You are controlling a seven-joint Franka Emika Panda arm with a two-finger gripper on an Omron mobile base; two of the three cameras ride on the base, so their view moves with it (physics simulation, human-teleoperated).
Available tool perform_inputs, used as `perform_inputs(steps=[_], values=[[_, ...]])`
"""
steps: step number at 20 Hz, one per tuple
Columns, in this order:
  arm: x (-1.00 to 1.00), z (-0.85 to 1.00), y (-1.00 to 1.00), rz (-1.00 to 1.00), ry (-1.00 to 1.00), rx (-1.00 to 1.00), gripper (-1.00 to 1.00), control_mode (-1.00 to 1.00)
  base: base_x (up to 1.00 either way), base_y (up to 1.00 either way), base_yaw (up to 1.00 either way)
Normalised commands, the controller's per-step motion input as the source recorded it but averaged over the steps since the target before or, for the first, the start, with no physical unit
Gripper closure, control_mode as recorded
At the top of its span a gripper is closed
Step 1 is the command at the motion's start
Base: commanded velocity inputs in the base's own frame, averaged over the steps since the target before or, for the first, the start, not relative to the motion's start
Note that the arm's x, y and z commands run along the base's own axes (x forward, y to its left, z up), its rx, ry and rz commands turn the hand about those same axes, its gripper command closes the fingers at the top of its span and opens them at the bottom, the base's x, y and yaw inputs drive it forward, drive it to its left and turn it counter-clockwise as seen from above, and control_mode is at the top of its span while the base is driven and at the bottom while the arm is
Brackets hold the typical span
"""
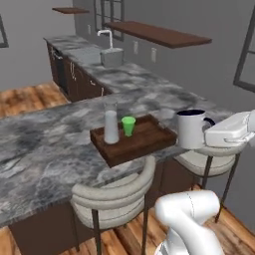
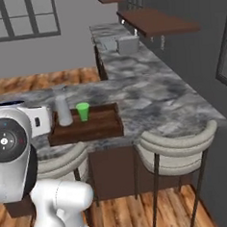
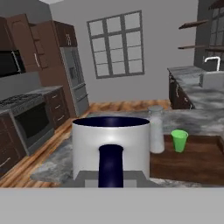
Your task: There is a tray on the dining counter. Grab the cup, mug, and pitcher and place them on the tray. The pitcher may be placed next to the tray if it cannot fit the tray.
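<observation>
Green cup (image 1: 128, 125) and pitcher (image 1: 110, 123) on tray (image 1: 144, 143) | mug (image 1: 191, 128) gripped by handle | placing left

Rendered kitchen, flat even light, moderately bright, no clear single source. Windows show plain pale grey panes, no glare from them. Shadows are soft: a faint dark patch under the wall shelf (image 1: 158, 34) at upper centre of the left base view, and darker tones beneath the dining counter (image 1: 45, 134) overhang, lower left. Marbled top reads mottled, without sharp highlights. All three views are low in resolution, edges slightly soft and jagged. In the hand view the mug (image 3: 110, 146) looms large at centre; its handle looks a little smeared, possibly from closeness. No obvious edge distortion.
</observation>
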Motion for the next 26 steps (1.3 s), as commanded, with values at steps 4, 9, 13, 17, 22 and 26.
perform_inputs(steps=[4, 9, 13, 17, 22, 26], values=[[0.0, 0.0, 0.0, 0.0, 0.0, 0.0, 1.0, 1.0, -0.23, -0.15, 0.42], [0.0, 0.0, 0.0, 0.0, 0.0, 0.0, 1.0, 1.0, 0.21, -0.87, 0.2], [0.0, 0.0, 0.0, 0.0, 0.0, 0.0, 1.0, 1.0, -0.53, -1.0, -0.06], [0.0, 0.0, 0.0, 0.0, 0.0, 0.0, 1.0, 1.0, 0.53, -0.27, -0.1], [0.0, 0.0, 0.0, 0.0, 0.0, 0.0, 1.0, 1.0, 1.0, 0.31, -0.03], [0.0, 0.0, 0.0, 0.0, 0.0, 0.0, 1.0, 1.0, 1.0, 0.71, -0.02]])
